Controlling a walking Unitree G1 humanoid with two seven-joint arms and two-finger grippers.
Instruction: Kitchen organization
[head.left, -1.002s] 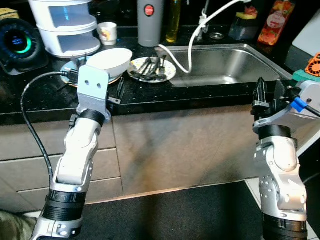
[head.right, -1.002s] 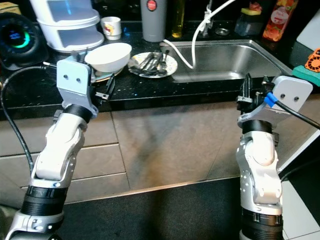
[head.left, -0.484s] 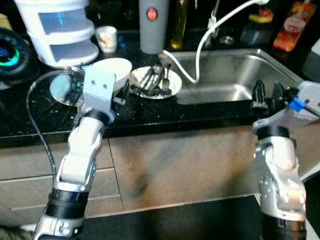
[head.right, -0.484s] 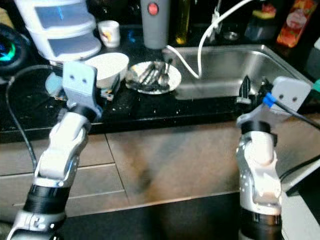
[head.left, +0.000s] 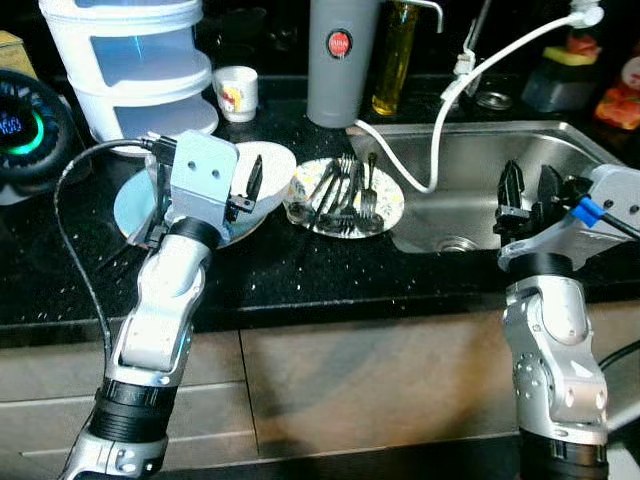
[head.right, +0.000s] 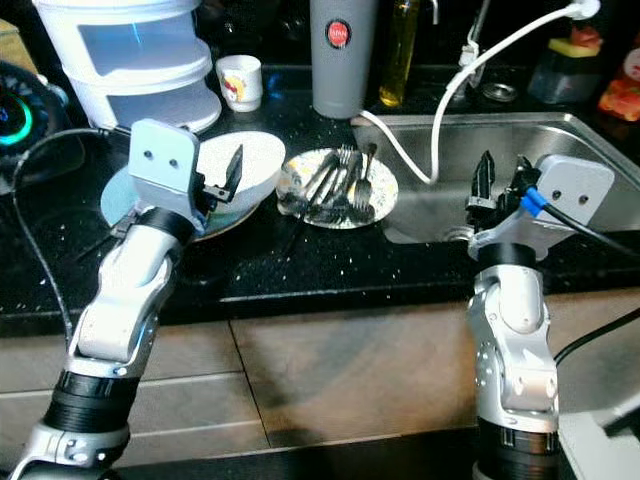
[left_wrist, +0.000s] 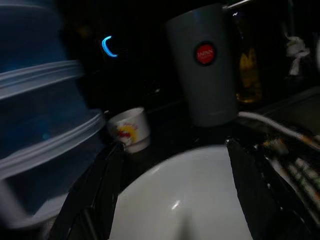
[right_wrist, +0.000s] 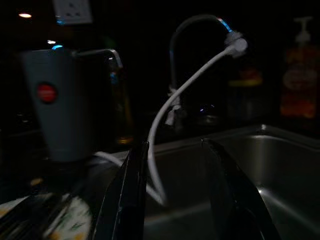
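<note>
A white bowl (head.left: 272, 168) rests on a pale blue plate (head.left: 128, 205) at the left of the black counter. My left gripper (left_wrist: 175, 185) is open just above the bowl's near side, one finger (head.left: 253, 182) over its rim, nothing held. Beside the bowl lies a patterned plate (head.left: 385, 205) with several forks and spoons (head.left: 345, 190) on it. To the right is the steel sink (head.left: 480, 150). My right gripper (head.left: 529, 188) stands open and empty over the sink's front edge, fingers pointing forward and slightly up.
Along the back of the counter stand a stacked white container (head.left: 130, 60), a small printed cup (head.left: 238, 92), a grey tumbler (head.left: 338, 60) and an oil bottle (head.left: 395, 55). A white hose (head.left: 470, 70) hangs into the sink. A round device with a green ring (head.left: 25, 125) sits far left.
The camera has come closer to the counter. My left gripper went from the counter's edge forward over the bowl. My right gripper now reaches over the sink's front edge.
</note>
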